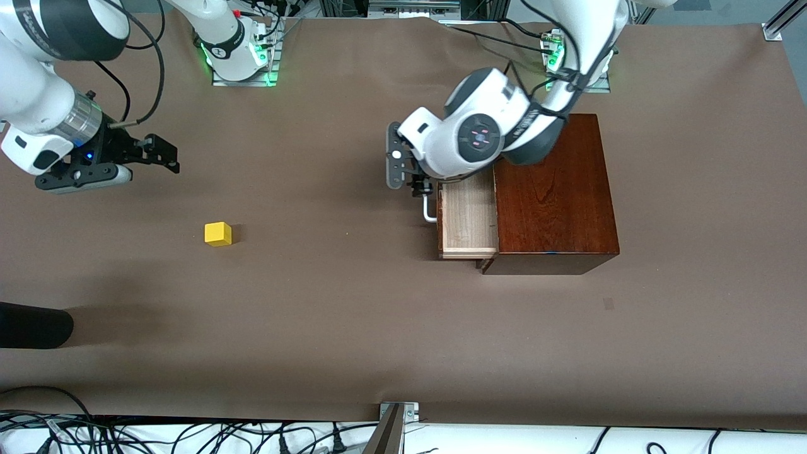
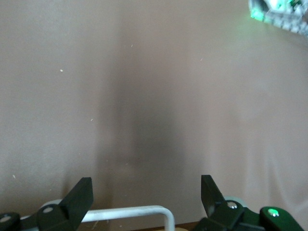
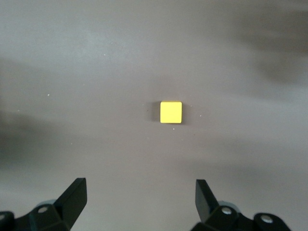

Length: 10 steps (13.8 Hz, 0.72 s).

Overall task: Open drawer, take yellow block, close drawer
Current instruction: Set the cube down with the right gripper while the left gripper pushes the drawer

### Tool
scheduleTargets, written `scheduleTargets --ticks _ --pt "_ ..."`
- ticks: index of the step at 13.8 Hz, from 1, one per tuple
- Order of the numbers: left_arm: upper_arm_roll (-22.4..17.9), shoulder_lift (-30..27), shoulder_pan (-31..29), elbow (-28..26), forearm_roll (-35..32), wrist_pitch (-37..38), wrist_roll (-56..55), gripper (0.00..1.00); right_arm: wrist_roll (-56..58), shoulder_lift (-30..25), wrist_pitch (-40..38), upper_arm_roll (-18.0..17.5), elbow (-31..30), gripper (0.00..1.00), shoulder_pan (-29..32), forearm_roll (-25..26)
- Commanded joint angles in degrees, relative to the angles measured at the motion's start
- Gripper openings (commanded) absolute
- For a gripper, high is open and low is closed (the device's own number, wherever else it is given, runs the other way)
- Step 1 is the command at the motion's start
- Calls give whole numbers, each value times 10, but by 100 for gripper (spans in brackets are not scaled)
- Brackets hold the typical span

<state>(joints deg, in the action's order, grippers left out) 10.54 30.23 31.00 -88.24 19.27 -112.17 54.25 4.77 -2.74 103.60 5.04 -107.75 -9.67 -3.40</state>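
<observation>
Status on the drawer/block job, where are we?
Done: drawer is pulled out, and yellow block sits on the table toward the right arm's end. In hand: left gripper is open near the white handle; right gripper hangs open above the block. Left: close the drawer.

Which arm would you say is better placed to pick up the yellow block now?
Right: the right gripper hangs open near the yellow block, while the left gripper is at the drawer's handle.

Left claw (image 1: pixel 421 188) low, fingers apart; right claw (image 1: pixel 165 156) raised, fingers spread.
</observation>
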Motion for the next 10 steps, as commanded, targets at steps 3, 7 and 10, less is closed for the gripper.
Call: scheduleTargets --ticks 3,7,10 --pt "-10 77 6 69 -33 -9 16 100 -10 -1 -78 -3 56 100 8 3" --pt "-8 76 8 66 -132 -2 11 100 -9 22 -99 -6 112 100 -1 47" --pt "-11 71 1 63 -141 45 12 100 -10 42 -113 -4 134 100 0 46"
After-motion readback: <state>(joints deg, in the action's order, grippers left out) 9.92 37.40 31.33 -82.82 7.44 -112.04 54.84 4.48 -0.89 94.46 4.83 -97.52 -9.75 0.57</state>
